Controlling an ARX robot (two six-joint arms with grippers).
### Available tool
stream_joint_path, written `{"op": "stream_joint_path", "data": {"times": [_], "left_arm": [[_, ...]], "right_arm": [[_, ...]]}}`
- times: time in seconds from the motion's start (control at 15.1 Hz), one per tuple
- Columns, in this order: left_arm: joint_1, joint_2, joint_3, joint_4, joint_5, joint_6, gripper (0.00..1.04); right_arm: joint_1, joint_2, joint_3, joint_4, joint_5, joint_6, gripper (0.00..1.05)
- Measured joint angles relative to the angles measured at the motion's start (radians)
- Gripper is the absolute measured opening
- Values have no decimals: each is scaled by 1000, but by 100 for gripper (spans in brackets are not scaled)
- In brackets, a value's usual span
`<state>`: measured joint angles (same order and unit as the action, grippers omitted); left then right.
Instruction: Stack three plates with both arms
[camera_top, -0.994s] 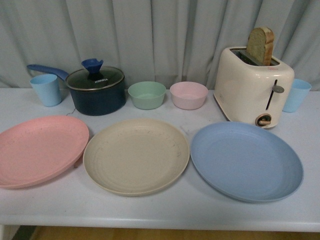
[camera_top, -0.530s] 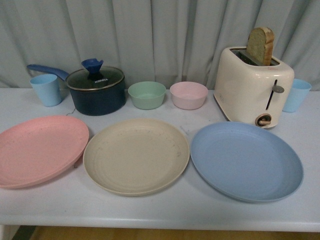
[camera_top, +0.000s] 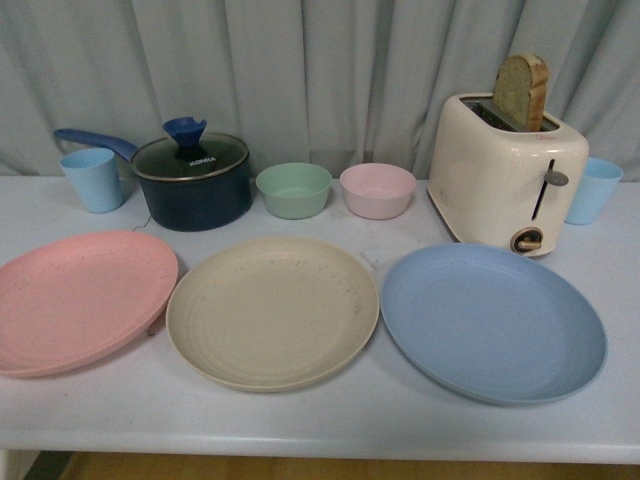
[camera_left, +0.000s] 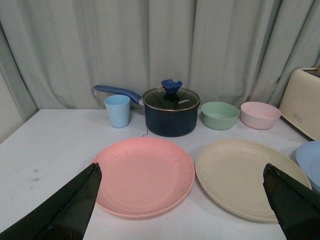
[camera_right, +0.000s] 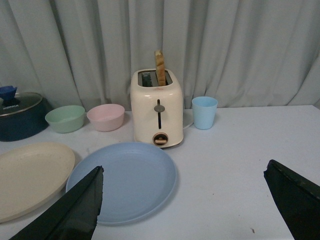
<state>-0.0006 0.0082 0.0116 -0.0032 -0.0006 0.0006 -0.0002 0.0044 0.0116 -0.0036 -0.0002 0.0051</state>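
Three plates lie side by side on the white table: a pink plate (camera_top: 80, 298) at the left, a beige plate (camera_top: 272, 308) in the middle, a blue plate (camera_top: 492, 320) at the right. Neither arm shows in the front view. My left gripper (camera_left: 182, 172) is open, held back from the pink plate (camera_left: 144, 175) and beige plate (camera_left: 250, 175), with nothing between its fingers (camera_left: 75, 205). My right gripper (camera_right: 184, 175) is open too, on the near side of the blue plate (camera_right: 125, 180), its fingers (camera_right: 75, 210) empty. The beige plate (camera_right: 30, 175) shows at that view's edge.
Along the back stand a light blue cup (camera_top: 93, 179), a dark blue lidded pot (camera_top: 192, 180), a green bowl (camera_top: 293, 189), a pink bowl (camera_top: 377, 189), a cream toaster (camera_top: 505, 172) holding a bread slice, and another blue cup (camera_top: 592, 189). A grey curtain hangs behind.
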Motion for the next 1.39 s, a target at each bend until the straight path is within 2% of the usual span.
{"op": "stream_joint_path", "data": {"times": [1.39], "left_arm": [[0, 0, 0, 0, 0, 0, 98]], "right_arm": [[0, 0, 0, 0, 0, 0, 98]]}}
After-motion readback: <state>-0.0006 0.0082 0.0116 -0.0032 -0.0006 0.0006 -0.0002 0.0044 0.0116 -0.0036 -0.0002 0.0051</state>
